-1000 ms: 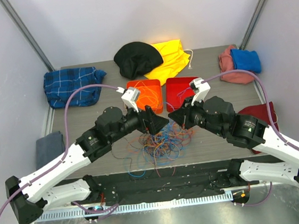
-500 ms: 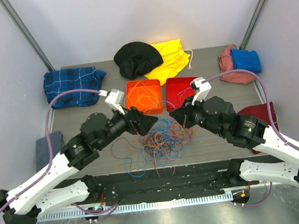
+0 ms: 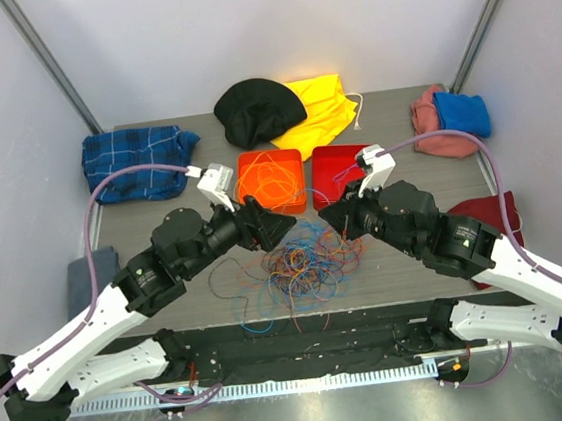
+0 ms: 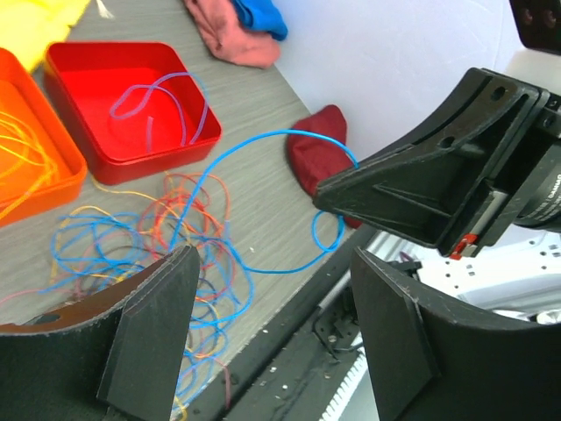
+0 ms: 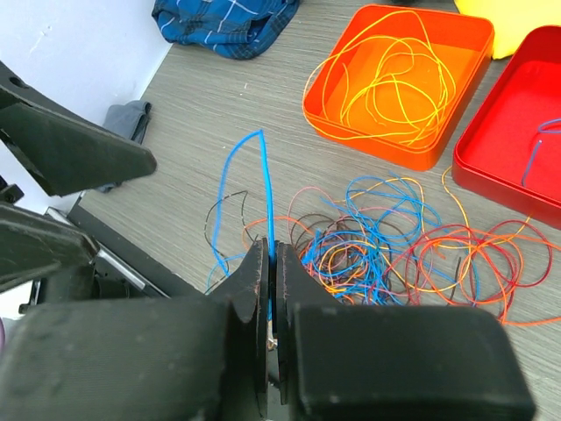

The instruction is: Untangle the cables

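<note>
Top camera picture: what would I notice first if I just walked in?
A bright tangle of cables sprawls in the middle of the view. Just behind it sit an orange tray and a red tray, each with some cable inside. The right pincer is shut on a blue cable, holding it up above the pile.

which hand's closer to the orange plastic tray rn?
Left. The left hand is just in front of the orange plastic tray's near edge; the right hand is further right, in front of the red plastic tray.
</note>
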### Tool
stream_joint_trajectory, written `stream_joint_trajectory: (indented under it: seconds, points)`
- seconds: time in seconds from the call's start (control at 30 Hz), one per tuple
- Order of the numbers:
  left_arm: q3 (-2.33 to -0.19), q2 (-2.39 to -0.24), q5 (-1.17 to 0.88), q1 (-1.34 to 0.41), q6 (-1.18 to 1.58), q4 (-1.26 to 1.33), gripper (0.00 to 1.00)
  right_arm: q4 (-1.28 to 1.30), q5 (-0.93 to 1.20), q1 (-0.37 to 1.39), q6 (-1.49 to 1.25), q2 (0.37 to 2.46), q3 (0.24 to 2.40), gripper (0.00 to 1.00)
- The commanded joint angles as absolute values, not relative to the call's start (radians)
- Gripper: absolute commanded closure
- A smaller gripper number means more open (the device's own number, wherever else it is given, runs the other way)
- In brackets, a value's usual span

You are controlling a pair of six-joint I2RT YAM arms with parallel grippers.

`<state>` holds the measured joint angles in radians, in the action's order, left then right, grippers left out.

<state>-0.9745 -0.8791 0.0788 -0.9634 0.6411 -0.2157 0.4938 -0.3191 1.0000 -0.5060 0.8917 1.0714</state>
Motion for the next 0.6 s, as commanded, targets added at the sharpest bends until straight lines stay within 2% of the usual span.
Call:
stream_joint_trajectory:
  seconds: [0.0, 0.37, 0.57]
  points:
    - [-1.003, -0.957, 0.025, -0.998, 0.692, -0.167, 0.27, 0.448, -0.342, 1.002, -0.492, 0.896, 1.086, 0.99]
    - [-1.002, -1.055, 0.054, -1.066, 0.687, -0.13, 0.29, 0.454, -0.339, 1.002, -0.494, 0.893, 1.094, 0.99]
    - [-0.98, -1.039, 0.126, -1.066, 0.689, -0.118, 0.3, 0.453, -0.328, 1.002, -0.5, 0.887, 1.089, 0.99]
